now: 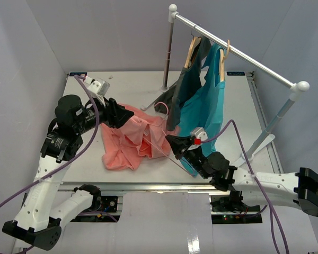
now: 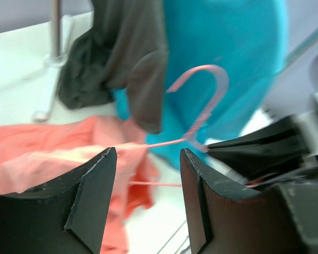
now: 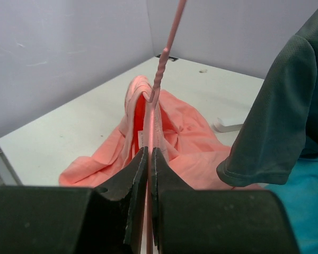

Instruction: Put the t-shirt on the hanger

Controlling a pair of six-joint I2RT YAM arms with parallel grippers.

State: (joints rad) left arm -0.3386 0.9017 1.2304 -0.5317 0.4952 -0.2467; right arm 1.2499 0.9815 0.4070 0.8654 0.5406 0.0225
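The salmon t-shirt [image 1: 128, 142] lies crumpled on the table, left of centre. The thin pale-pink hanger [image 1: 162, 109] is held over its right edge, with the hook up by the hanging shirts. My right gripper [image 1: 175, 144] is shut on the hanger's rod [image 3: 158, 79], and the rod runs into the t-shirt's folds [image 3: 193, 135]. My left gripper [image 1: 128, 114] is open and empty at the t-shirt's upper left edge. In the left wrist view its gripper [image 2: 147, 154] frames the hanger's rods, and the t-shirt [image 2: 47, 151] lies to the left.
A clothes rack's rail [image 1: 238, 53] crosses the back right, with feet on the table [image 1: 153, 100]. A teal shirt [image 1: 206, 108] and a dark grey shirt [image 1: 181, 90] hang from it on wooden hangers [image 1: 191, 50], close behind the pink hanger. Walls enclose the table.
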